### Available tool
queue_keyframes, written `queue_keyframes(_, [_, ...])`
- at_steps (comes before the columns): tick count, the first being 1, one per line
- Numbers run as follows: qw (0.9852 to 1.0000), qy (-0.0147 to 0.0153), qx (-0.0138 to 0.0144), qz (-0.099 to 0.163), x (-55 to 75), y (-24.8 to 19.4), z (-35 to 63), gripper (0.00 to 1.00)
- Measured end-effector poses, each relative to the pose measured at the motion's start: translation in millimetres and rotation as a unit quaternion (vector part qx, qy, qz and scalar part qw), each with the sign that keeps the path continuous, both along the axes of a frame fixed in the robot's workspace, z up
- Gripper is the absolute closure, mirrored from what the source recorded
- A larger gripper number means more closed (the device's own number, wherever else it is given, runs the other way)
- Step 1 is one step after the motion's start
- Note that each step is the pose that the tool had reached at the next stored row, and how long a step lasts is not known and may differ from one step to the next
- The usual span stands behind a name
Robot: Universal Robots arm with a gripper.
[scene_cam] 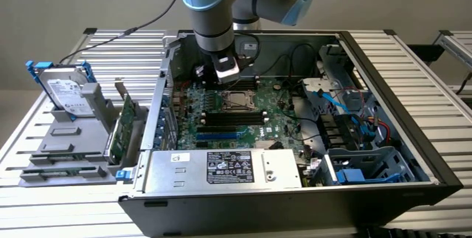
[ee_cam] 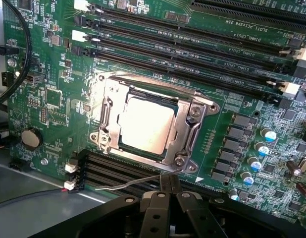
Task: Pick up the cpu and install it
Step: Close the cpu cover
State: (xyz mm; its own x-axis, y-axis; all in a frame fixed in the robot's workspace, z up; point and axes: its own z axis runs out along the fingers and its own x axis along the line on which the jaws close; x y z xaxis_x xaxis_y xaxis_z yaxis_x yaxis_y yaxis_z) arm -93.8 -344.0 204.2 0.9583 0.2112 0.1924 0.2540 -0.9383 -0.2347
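The cpu (ee_cam: pixel 145 124), a flat square chip with a pale metal top, lies inside the motherboard socket (ee_cam: pixel 190 116), within the metal frame. In the exterior view the cpu (scene_cam: pixel 237 100) sits in the middle of the board inside the open computer case. My gripper (ee_cam: pixel 169 183) is shut, its tips together just beside the socket's edge. The thin wire socket lever (ee_cam: pixel 128 183) runs right past the tips; I cannot tell whether it is pinched. From outside, the gripper (scene_cam: pixel 225 82) hangs low over the board, just behind the socket.
Memory slots (ee_cam: pixel 192 44) flank the socket. The case wall (scene_cam: pixel 383 67) surrounds the board, with a power supply (scene_cam: pixel 221 169) at the front and cables (scene_cam: pixel 346 105) on the exterior view's right. A hard drive (scene_cam: pixel 66 91) and green card (scene_cam: pixel 125 125) stand in holders at the left.
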Motion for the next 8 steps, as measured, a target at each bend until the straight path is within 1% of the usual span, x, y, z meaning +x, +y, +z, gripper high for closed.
queue_keyframes(8, [1.0000, 0.0000, -0.0003, 0.000, 0.1, 0.2, -0.8, 0.89])
